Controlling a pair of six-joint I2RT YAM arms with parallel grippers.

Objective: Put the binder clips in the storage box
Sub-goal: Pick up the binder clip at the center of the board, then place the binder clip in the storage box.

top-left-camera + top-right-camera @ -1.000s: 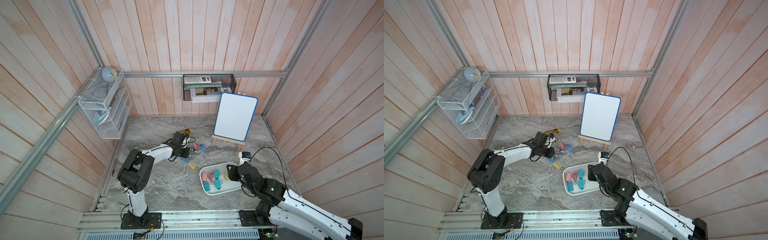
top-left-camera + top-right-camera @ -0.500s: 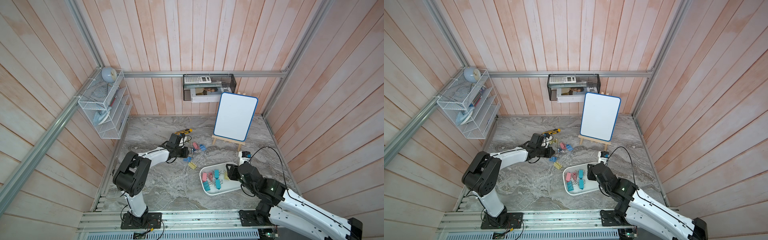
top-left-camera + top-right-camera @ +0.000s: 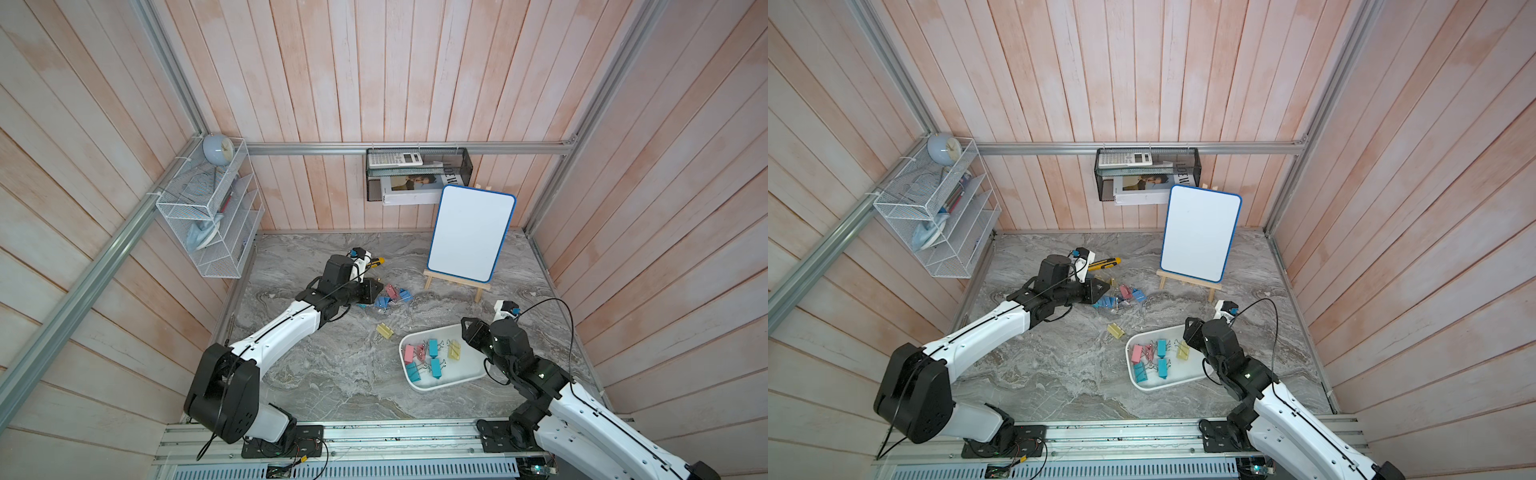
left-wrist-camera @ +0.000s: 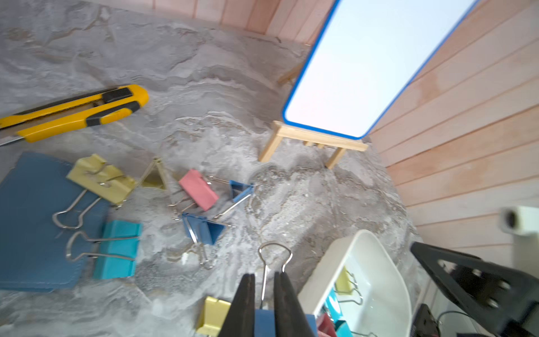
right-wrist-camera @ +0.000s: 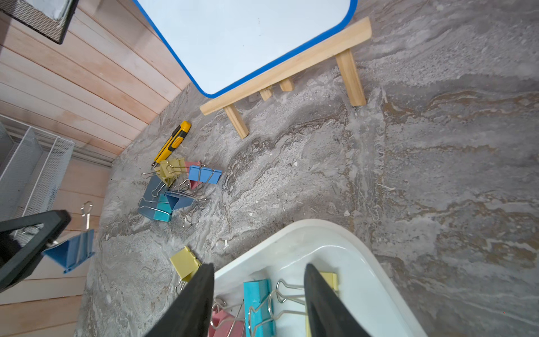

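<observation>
white arms (black joints)

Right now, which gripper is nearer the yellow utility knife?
Left. The left gripper, holding a blue binder clip, is close by the utility knife. The right gripper is across the table, open over the storage box.

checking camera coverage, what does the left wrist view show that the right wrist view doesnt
Only left wrist: a white camera at the frame edge. Only right wrist: the wire rack and the mesh basket. Both: the box with the right tool open over it, the whiteboard, the knife, the loose clips, the lone yellow clip beside the box, and the blue clip in the shut left tool.
</observation>
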